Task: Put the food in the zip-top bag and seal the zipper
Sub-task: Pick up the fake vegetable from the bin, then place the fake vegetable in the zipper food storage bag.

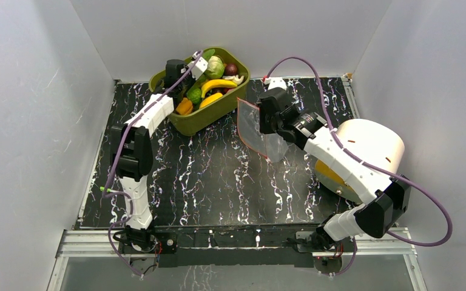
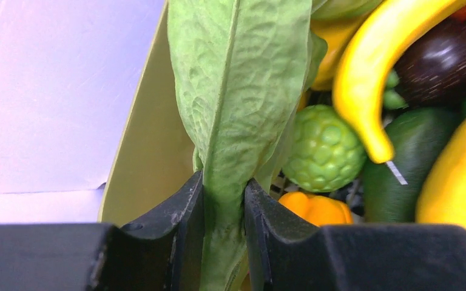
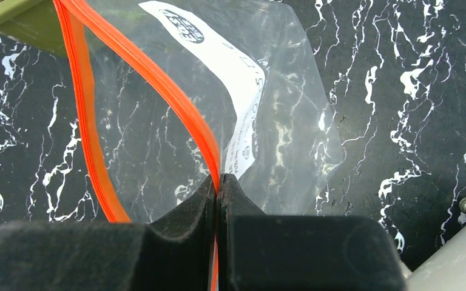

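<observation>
Left wrist view: the long green leaf (image 2: 236, 109) fills the middle. Its narrow stem end is pinched between the black fingers (image 2: 182, 209) of the left gripper (image 2: 224, 191), jaws closed on it.
Leaf surface: matte, puckered and veined with a pale midrib; its top is cut off by the frame.
Food location: in the olive-green tub (image 2: 148, 151) at the table's back edge, just left of centre.
Beside the leaf: a bumpy green fruit (image 2: 324, 148), a glossy yellow banana (image 2: 370, 73), a dark purple ball (image 2: 443, 54) and an orange piece (image 2: 315, 209), half hidden behind a finger.
Hard to make out: the dark green piece (image 2: 400, 170) and the yellow piece (image 2: 461, 176), both cropped at the right.
Zip-top bag (image 3: 291, 121): clear, crinkled film with a white printed label (image 3: 230, 79), held just right of the tub. Whether it touches the table cannot be told.
Zipper (image 3: 176, 103): red-orange strip, mouth parted, with one side bowing away to the left.
Right gripper (image 3: 218, 182): clamped shut on the bag at the strip.
Left arm: elbow raised, forearm reaching forward over the tub's left end.
Right arm: elbow out wide to the right, forearm angled back toward the centre.
Table (image 1: 206, 176): black, white-veined marble pattern.
Behind the right arm: a white drum (image 1: 370, 145), partly hidden by the arm.
</observation>
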Robot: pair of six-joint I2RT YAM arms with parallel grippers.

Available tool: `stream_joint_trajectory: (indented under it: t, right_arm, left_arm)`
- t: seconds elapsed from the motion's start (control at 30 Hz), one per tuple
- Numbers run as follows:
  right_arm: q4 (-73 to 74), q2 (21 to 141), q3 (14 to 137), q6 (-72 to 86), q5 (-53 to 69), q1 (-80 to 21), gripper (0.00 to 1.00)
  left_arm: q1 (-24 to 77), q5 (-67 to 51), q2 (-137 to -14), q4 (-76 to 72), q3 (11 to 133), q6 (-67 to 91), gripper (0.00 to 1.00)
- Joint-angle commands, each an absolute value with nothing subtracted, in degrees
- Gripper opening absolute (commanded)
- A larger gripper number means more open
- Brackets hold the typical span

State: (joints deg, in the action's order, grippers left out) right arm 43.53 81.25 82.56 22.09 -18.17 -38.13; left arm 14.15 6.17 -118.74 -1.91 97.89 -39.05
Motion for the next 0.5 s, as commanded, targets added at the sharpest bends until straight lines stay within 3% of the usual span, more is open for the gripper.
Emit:
stream_joint_trajectory:
  t: [0.0, 0.2, 0.47]
  right_arm:
    - [42.1, 78.0, 81.3, 24.2, -17.9, -37.9, 0.00]
    - [40.0, 74.2, 80.0, 24.2, -18.1, -37.8, 0.00]
    - [37.5, 72.4, 77.4, 25.8, -14.2, -37.9, 0.00]
  left_arm:
    - [14.8, -3.1, -109.7, -1.7, 97.3, -27.5, 0.16]
    - [14.9, -10.6, -101.8, -3.3, 93.0, -17.5, 0.14]
    - [14.9, -5.7, -92.7, -3.7, 85.8, -5.9, 0.10]
